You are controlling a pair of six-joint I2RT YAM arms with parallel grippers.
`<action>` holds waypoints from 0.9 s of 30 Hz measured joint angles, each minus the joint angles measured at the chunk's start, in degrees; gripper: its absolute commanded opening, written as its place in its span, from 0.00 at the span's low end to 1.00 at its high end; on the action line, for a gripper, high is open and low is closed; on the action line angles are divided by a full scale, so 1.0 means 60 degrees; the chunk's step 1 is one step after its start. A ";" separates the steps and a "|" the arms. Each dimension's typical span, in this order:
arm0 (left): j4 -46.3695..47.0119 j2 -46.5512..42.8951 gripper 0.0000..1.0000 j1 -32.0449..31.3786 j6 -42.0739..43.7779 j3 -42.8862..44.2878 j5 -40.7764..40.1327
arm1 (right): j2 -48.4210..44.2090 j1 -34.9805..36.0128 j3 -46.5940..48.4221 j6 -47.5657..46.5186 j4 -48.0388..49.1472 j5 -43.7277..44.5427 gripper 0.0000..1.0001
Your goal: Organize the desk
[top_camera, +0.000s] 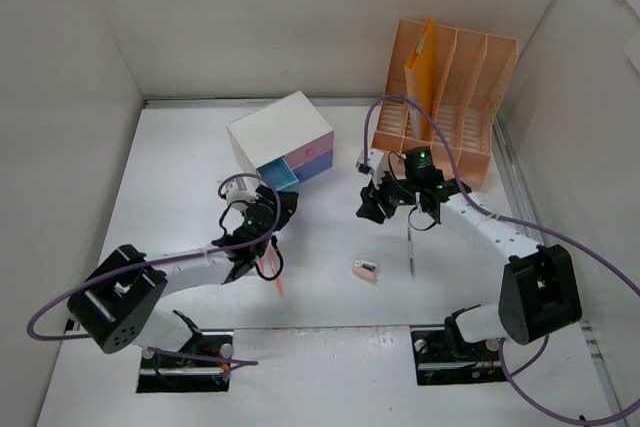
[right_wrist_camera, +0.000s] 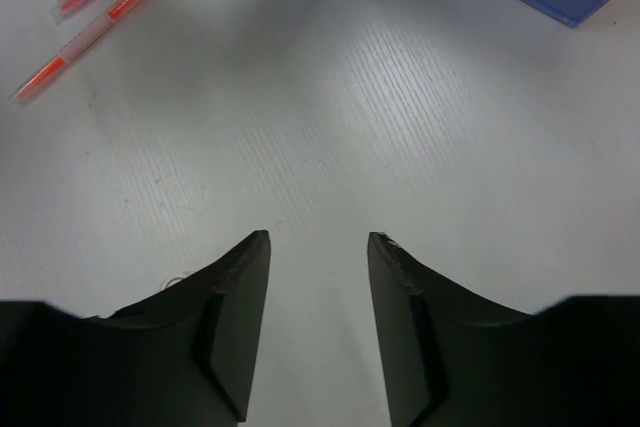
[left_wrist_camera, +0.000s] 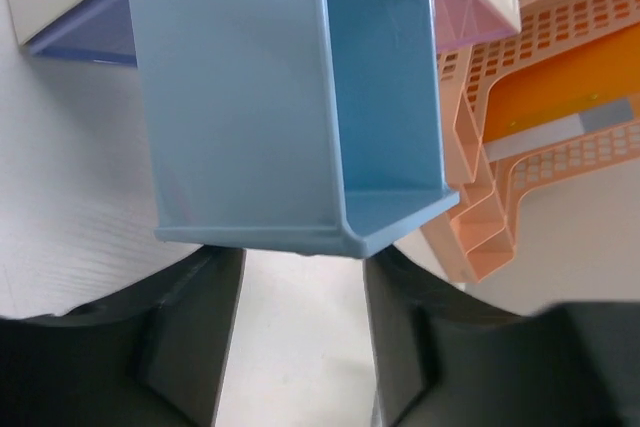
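The white desk (top_camera: 330, 247) holds a small white drawer box (top_camera: 280, 137). Its blue drawer (top_camera: 276, 175) is pulled out. In the left wrist view the blue drawer (left_wrist_camera: 290, 97) is empty. My left gripper (left_wrist_camera: 303, 267) is open just in front of the drawer's front edge, holding nothing; in the top view it (top_camera: 272, 205) sits right before the box. My right gripper (top_camera: 368, 209) is open and empty, well above bare desk (right_wrist_camera: 330, 127) at mid-table; in its own wrist view the right gripper (right_wrist_camera: 318, 242) has nothing between the fingers.
A peach file organizer (top_camera: 450, 97) with an orange folder stands at the back right. A small pink stapler (top_camera: 366, 269) and a dark pen (top_camera: 411, 247) lie near the front. An orange pen (top_camera: 275, 279) lies by the left arm. Two orange pens (right_wrist_camera: 95, 27) show in the right wrist view. White panels surround the desk.
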 measured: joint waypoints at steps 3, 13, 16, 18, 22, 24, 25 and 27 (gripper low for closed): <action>-0.0240 -0.0004 0.61 -0.0098 -0.0087 0.0022 0.0149 | -0.0026 0.0000 -0.0004 -0.0036 -0.0098 0.0069 0.53; -0.1785 -0.1916 0.71 -0.0820 0.0291 0.0168 0.0324 | -0.0739 0.0004 -0.0288 -0.0288 -0.0386 0.0248 0.98; -0.2299 -0.2506 0.74 -0.1060 0.0382 0.0219 0.0313 | -0.0794 0.0004 -0.0299 -0.0423 -0.0474 0.0313 0.98; -0.2663 -0.2728 0.74 -0.1158 0.0386 0.0219 0.0317 | -0.0798 0.0000 -0.0299 -0.0463 -0.0492 0.0368 0.98; -0.3359 -0.2878 0.75 -0.1166 0.0386 0.0219 0.0317 | -0.0852 0.0000 -0.0390 -0.0499 -0.0503 0.0444 0.98; -0.3676 -0.3031 0.75 -0.1180 0.0390 0.0219 0.0317 | -0.0947 0.0004 -0.0499 -0.0499 -0.0532 0.0495 0.98; -0.3883 -0.3169 0.75 -0.1220 0.0390 0.0219 0.0313 | -0.1005 0.0004 -0.0550 -0.0517 -0.0546 0.0525 0.98; -0.4313 -0.3577 0.74 -0.1351 0.0404 0.0215 0.0288 | -0.1140 0.0000 -0.0623 -0.0583 -0.0550 0.0546 0.98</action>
